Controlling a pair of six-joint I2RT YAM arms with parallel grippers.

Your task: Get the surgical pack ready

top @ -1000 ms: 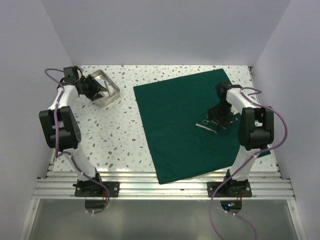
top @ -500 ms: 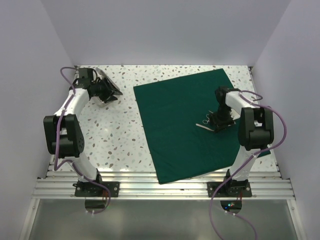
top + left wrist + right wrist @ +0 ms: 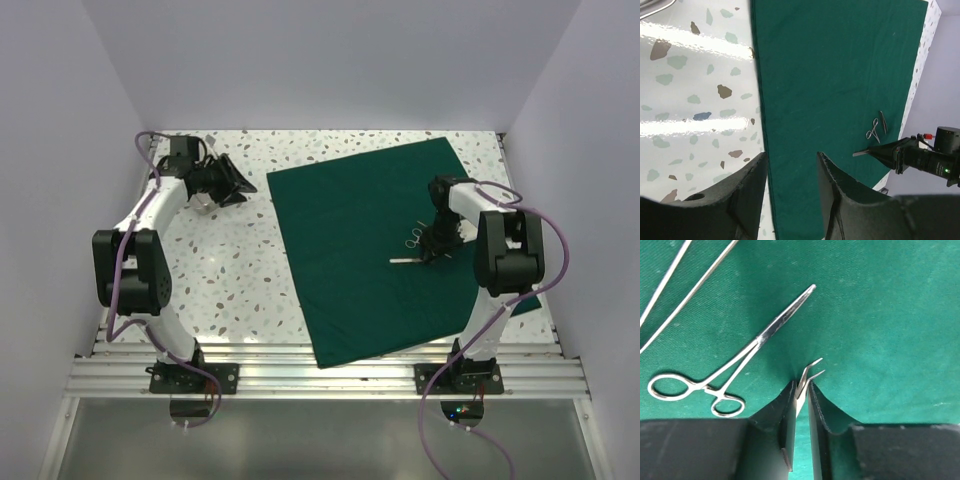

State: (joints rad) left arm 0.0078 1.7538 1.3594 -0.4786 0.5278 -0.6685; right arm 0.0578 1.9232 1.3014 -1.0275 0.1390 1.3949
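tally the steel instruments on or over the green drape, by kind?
ring-handled forceps: 1
long straight instrument: 1
bent-tip tweezers, clamped in the right end effector: 1
total: 3

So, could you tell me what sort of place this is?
Probably a robot lab cell staged for surgical prep: two arms on a rail, white walls, a green drape with forceps.

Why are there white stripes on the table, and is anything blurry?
Left wrist view: bright glare streaks the glossy table, washing out its speckles. Right wrist view: the forceps and the tweezers in the right gripper are sharp on the drape. Top view: even light, soft shadows.
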